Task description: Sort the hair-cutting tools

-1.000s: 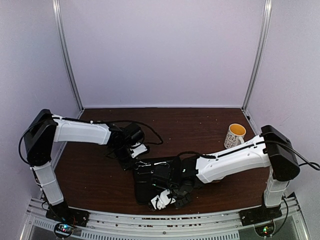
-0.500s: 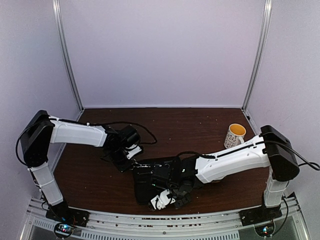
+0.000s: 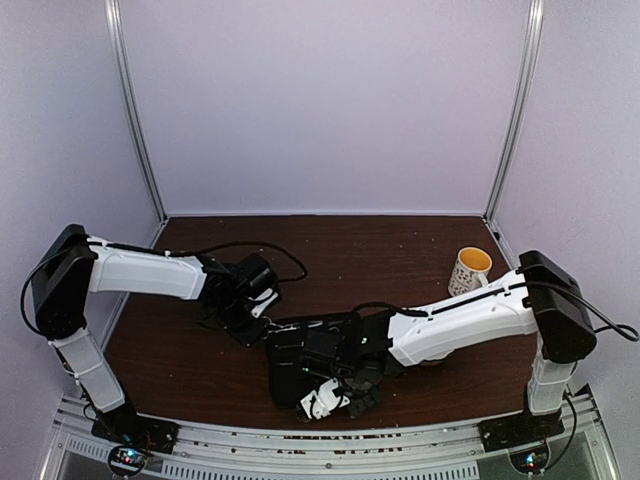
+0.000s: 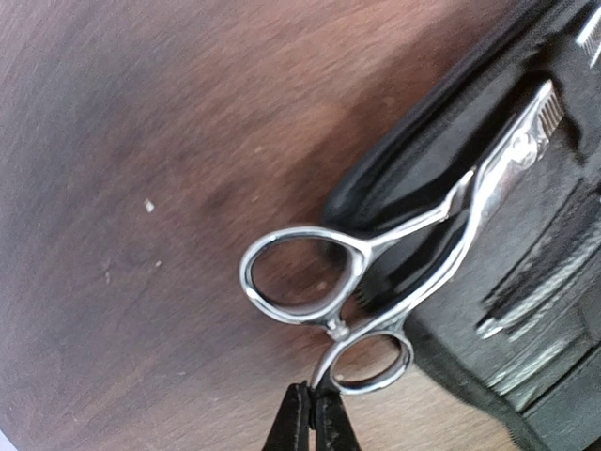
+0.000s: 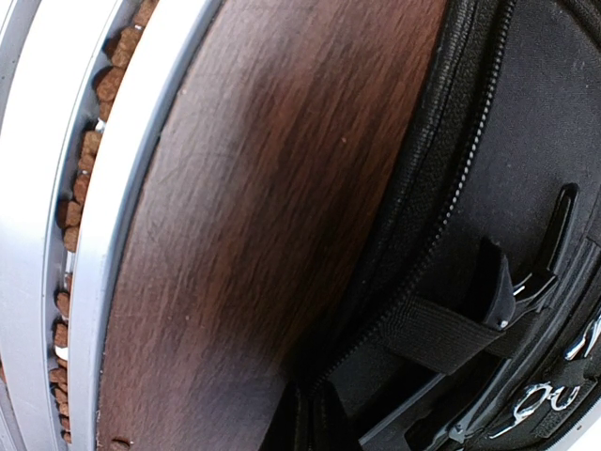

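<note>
Table (image 3: 400, 240) first: on its dark wood the black zip case (image 3: 300, 350) is seen lying open toward six o'clock, with both arms reaching onto it. Picking up one pair of scissors (image 4: 484, 183) is judged to be the step in hand. They are laid across the case's ten o'clock edge, rings out over the wood, and the left gripper (image 4: 312, 413) appears pressed together on the rim of the smaller ring. The right gripper (image 5: 305, 423) is seen shut at the case's near edge; whether fabric is pinched cannot be told. A lift clear of the case is called for next, with care that so thin a hold is not lost. That grip is shown only by the left wrist view. A thin black clip (image 5: 554, 235) by a strap (image 5: 441, 334) inside the case is shown only by the right wrist view and cannot be made out from above.
</note>
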Robot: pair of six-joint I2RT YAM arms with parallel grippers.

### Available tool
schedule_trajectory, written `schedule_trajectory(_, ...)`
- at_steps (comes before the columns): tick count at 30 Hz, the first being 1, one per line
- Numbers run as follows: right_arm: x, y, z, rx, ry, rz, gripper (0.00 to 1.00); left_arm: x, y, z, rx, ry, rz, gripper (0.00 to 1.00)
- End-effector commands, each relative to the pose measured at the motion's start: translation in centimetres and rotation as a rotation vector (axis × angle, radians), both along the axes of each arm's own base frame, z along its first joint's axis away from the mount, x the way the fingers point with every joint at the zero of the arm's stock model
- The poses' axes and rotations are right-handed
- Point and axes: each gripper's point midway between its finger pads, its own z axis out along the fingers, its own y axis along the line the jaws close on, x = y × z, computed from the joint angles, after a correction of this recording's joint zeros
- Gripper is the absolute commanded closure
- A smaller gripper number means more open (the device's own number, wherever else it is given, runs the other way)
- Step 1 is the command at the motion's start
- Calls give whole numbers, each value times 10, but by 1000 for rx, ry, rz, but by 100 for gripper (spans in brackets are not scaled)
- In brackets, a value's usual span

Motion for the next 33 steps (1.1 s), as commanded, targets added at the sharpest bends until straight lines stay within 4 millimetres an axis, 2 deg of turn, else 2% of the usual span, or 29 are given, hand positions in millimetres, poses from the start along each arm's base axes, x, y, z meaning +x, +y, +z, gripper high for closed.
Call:
schedule_trajectory(1,-14,-16,-52,-103,61,23,100,15,-23,15,-53,-82,-37,100)
schedule_trajectory(11,-14,-16,-54,-106,59,23,100,16,-22,16,-3,-82,-119,100)
schedule_trajectory(26,-13,-16,-54,-107,54,21,100,24,-61,16,-83,-52,-177,100)
schedule_trajectory(33,-13,-15,-55,-108,55,20,100,11,-79,12,-113,-8,-226,100)
